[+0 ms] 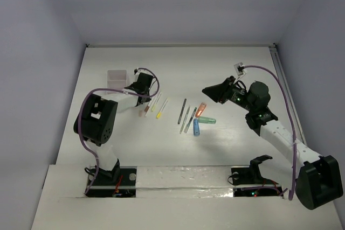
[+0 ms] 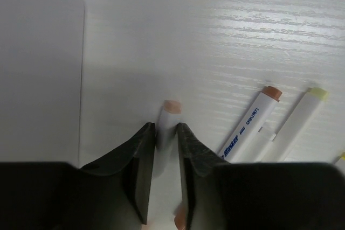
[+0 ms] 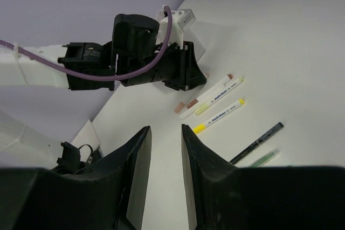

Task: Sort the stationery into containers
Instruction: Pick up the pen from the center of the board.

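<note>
Step in hand: picking up one marker on the left side, to bring it to the container; as I judge it, the sorting is at its beginning, because most of the stationery lies on the table.
Container point(image 1: 116, 76): a small white box at the far left, just beside the left arm; what is inside I cannot see.
Left gripper point(image 2: 166, 133): low over the table, one finger on each side of the pink-ended marker point(image 2: 170, 112). The fingers stand very near its sides, perhaps touching, but I cannot tell if they already press it.
Next move: it calls for a firm grip on this thin round stick, a straight lift so the neighbours are not disturbed, then a short way left to the box and a release over the right compartment.
Brown-tipped marker point(image 2: 253, 122): just beside, to the right; in blue print it says "Marker", and the small grey letters near it are not clear to me.
Pale-yellow-tipped marker point(image 2: 302, 117): next on the right, parallel, dark writing visible.
Middle group: dark pens point(image 1: 183, 109), orange marker point(image 1: 201, 109), mint-green marker point(image 1: 207, 120) and blue marker point(image 1: 196, 128), close together, well apart from the box.
Right gripper point(image 3: 165, 130): above the table on the right, fingers apart, nothing between them.
</note>
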Robot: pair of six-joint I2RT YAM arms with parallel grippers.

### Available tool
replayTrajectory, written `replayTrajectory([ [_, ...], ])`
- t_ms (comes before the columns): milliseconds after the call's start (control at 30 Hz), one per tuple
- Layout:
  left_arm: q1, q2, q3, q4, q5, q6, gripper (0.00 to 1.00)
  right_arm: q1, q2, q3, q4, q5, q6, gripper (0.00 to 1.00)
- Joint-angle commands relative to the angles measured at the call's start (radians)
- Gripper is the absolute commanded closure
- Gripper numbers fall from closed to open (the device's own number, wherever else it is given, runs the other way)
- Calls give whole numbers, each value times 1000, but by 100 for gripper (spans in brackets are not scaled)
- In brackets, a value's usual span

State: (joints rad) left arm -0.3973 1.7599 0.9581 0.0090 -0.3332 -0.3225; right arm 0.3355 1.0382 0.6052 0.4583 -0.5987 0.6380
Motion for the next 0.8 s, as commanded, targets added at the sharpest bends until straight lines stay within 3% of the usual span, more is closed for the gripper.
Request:
replayTrajectory([
  [0,6,15,30,-58,-33,-6,85,7,-30,5,5,19,-24,65],
  [133,-5,-14,24,-58,-89,-15,100,7,-21,-7,29,18,-6,65],
  [533,-81,-275,106,-54,-92,3,100,7,-4,-12,42,28,-6,66],
  [633,-92,-338,158,-15,-49,-1,100,7,3,-4,36,26,-12,66],
  [767,-80,-413,192,128,-147,8,100,7,13,-24,71,16,9,66],
])
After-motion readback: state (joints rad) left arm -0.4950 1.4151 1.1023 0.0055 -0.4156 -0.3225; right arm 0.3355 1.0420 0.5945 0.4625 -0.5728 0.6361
